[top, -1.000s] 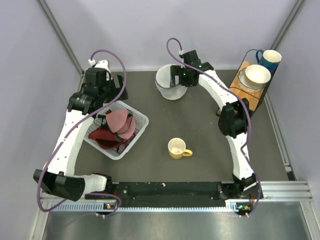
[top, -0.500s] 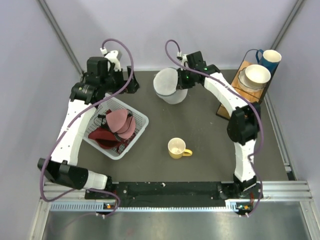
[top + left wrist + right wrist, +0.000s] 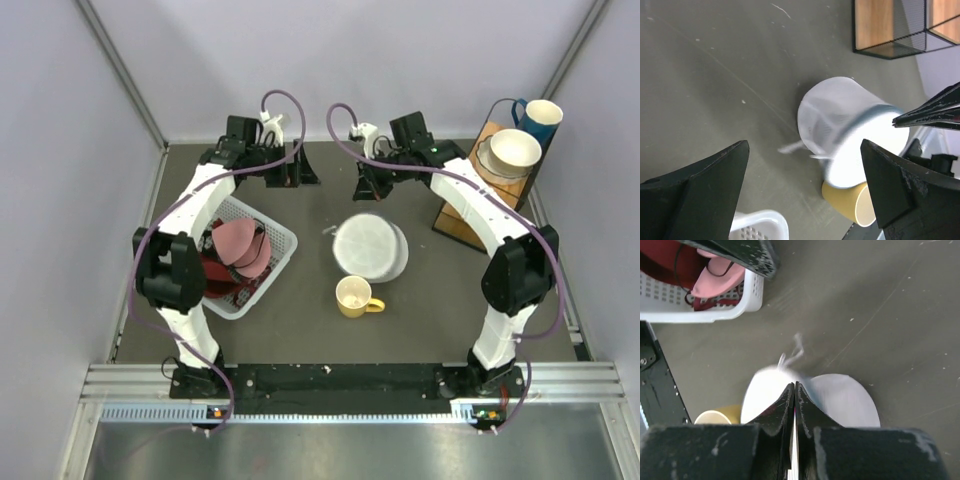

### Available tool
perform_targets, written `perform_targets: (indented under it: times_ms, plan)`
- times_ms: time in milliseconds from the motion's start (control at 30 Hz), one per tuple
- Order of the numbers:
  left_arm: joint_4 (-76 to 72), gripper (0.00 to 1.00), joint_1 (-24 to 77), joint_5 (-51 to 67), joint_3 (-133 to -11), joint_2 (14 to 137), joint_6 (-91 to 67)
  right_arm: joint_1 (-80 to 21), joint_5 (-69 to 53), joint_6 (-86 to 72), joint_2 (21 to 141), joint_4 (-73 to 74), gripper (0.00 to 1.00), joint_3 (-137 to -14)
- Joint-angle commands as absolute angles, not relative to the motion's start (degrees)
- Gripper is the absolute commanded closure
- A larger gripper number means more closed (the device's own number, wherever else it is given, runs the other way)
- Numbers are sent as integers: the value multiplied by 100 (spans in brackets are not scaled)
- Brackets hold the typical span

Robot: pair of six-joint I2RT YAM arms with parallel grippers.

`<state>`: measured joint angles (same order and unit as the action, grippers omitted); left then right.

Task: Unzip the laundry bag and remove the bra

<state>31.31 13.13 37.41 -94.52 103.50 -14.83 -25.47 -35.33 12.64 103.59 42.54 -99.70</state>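
We are pressing the fingers of the right gripper (image 3: pixel 794 388) fully together on nothing, clear of the laundry bag (image 3: pixel 368 250). The bag is showing blurred, resting on the table (image 3: pixel 430 300), just beyond the yellow mug (image 3: pixel 353 296); we are seeing no bra through the mesh. We are holding the left gripper (image 3: pixel 804 146) spread wide and empty, facing the bag, likely readying to help unzip it.
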Motion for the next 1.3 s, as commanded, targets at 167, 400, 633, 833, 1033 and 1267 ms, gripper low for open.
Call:
perform_targets:
  times_ms: [167, 400, 633, 833, 1033, 1267]
  plan:
    - [2769, 1, 1283, 4597, -9545, 10336, -1318, -2505, -1417, 441, 10468, 4666, 26, -10722]
    - [2681, 1, 1493, 4763, -9132, 10036, -1494, -2566, -949, -1105, 8985, 4658, 14, -9573]
    - [3242, 1, 2241, 4272, -10299, 11003, -1082, -3137, -474, -1661, 7481, 4579, 14, -8184]
    - [3577, 1, 2592, 4490, -11276, 12084, -739, -3146, -158, -1898, 6506, 4526, 14, -7550]
    - [4008, 9, 2988, 4368, -11303, 12366, -360, -3146, -18, -2232, 6231, 4658, 10, -7234]
    - [3885, 100, 2796, 4263, -11189, 11981, -1061, -3146, 466, -2838, 6371, 4781, 11, -6628]
